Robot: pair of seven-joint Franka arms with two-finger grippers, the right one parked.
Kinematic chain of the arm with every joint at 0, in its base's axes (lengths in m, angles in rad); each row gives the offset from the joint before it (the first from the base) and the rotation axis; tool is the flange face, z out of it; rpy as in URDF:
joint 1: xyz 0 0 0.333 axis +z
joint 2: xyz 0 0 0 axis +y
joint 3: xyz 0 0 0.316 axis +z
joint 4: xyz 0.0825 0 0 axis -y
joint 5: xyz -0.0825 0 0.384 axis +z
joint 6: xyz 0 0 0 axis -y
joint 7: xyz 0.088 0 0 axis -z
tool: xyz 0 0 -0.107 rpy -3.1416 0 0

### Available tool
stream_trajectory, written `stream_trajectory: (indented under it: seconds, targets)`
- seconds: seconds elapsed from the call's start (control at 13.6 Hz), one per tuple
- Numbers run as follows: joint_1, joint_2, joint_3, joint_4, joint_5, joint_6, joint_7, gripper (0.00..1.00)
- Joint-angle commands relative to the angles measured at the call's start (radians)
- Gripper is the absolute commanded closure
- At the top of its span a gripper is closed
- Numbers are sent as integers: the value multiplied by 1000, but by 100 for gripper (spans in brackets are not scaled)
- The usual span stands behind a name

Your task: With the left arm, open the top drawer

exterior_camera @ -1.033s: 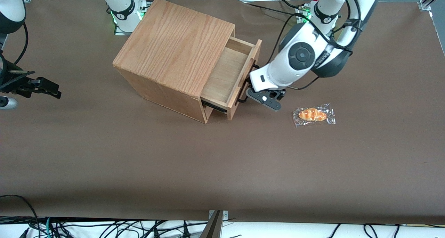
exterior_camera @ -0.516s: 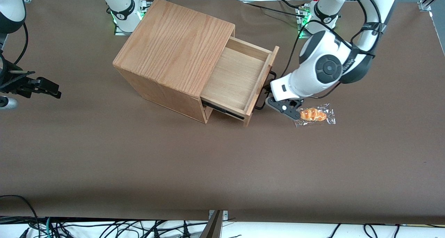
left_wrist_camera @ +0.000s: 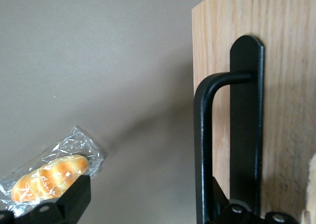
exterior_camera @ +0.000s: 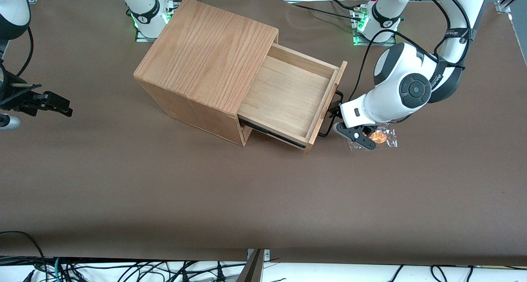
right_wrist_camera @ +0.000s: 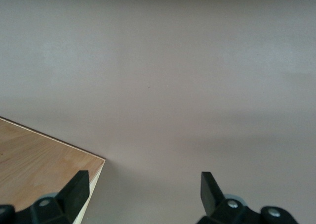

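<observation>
top drawer (exterior_camera: 288, 99) is seen drawn well out of the oak-grain box (exterior_camera: 206, 47), its pale floor laid bare and its front panel turned toward the working arm's end of the counter (exterior_camera: 164, 191). the black bar handle (left_wrist_camera: 202, 150) is fixed to that panel, and the gripper (exterior_camera: 335, 121) of the left arm (exterior_camera: 395, 92) is held right at it, just in front of the drawer front. in the left wrist view one finger (left_wrist_camera: 66, 204) is shown out over the counter, while the handle's bar runs down to the other side of the jaws; the jaws appear spread wide, hooked around the bar rather than clamped on it, though contact at the bar cannot be told for certain.

a wrapped bread roll (left_wrist_camera: 47, 177) is lying on the counter just beside the gripper, partly covered by the bracket in the front view. the task is judged nearly done. if the pull is carried further, the roll could be struck or dragged by the outer finger, and the drawer could be run to the end of its slides, so that the whole box is tugged along the counter. a loose hook could also be lost off the bar if the wrist is tilted.
</observation>
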Motion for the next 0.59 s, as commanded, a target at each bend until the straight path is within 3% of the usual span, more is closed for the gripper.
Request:
stream_trajectory:
  seconds: [0.0,0.37,0.52]
  targets:
    - [10,-70,40,-16,10,-62,95,0]
    - [10,-79,89,1,-248,-144,76,0]
    - [10,-85,101,45,-271,-203,71,0]
